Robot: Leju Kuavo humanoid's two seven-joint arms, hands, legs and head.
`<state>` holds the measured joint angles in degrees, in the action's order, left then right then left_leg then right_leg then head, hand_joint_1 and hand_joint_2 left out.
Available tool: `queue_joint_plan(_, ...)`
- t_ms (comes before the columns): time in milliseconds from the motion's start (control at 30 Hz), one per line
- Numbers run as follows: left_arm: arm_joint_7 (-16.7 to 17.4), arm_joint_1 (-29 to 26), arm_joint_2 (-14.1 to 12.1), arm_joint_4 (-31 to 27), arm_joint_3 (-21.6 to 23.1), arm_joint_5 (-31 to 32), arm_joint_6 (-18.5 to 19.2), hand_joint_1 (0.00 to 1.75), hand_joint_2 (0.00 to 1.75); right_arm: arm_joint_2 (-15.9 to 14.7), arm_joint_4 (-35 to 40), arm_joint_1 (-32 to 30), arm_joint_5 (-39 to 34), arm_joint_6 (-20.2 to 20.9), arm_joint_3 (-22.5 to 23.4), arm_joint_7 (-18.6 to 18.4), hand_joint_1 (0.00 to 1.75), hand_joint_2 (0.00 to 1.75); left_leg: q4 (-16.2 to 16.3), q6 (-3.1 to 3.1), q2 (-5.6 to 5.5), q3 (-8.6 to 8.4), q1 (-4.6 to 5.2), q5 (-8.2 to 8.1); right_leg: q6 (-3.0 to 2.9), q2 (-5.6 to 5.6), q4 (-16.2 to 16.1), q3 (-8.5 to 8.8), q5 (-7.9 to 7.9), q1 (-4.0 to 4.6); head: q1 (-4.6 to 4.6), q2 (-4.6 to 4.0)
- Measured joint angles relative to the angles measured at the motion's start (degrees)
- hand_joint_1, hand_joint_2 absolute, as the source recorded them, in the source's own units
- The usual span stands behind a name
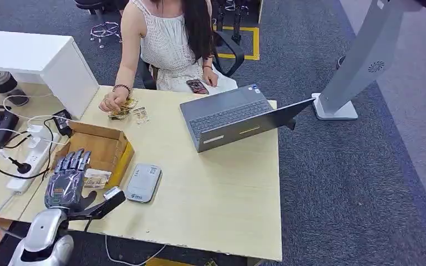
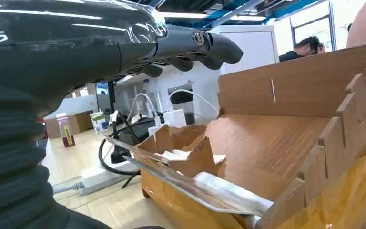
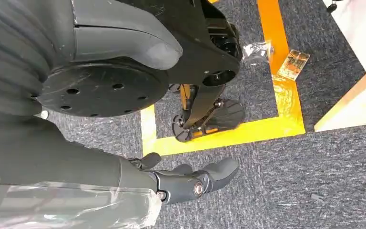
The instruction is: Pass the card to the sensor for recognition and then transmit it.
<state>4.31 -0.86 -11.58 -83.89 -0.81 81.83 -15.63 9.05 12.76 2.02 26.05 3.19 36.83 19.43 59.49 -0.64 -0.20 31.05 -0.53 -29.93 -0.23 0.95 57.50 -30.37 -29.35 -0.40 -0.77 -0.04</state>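
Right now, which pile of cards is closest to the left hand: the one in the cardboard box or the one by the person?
The cards in the cardboard box, right under the left hand's fingers; the other pile lies under the person's hand.

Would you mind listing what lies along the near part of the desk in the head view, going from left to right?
White power strip → left hand → cardboard box → grey card reader → open laptop.

Beyond the left hand (image 1: 66, 180), a person (image 1: 169, 39) sits at the table's (image 1: 222, 194) far edge. An open laptop (image 1: 230, 116) lies to the hand's far right. A white power strip (image 1: 30, 160) lies just left of the hand.
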Motion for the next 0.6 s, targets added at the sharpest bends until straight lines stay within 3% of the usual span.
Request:
queue_joint_plan(33,-0.11,0.04,0.02,0.13,0.09,-0.02,-0.17,1.75,1.75,0.00,0.00,-0.01,0.02,0.00,0.00,0.00,0.00,1.75,0.00,0.00,0.00,0.00,0.00,0.00,0.00,0.00,0.00,0.00,0.00,0.00,-0.02,0.00)
queue_joint_plan(600,-1.40,0.01,-0.04,0.41,0.39,-1.12,-0.98,1.75,1.75,0.00,0.00,0.00,0.11,0.00,0.11,0.28,0.00,1.75,0.00,0.00,0.00,0.01,0.00,0.00,0.00,0.00,0.00,0.01,0.00,0.00,0.00,0.00)
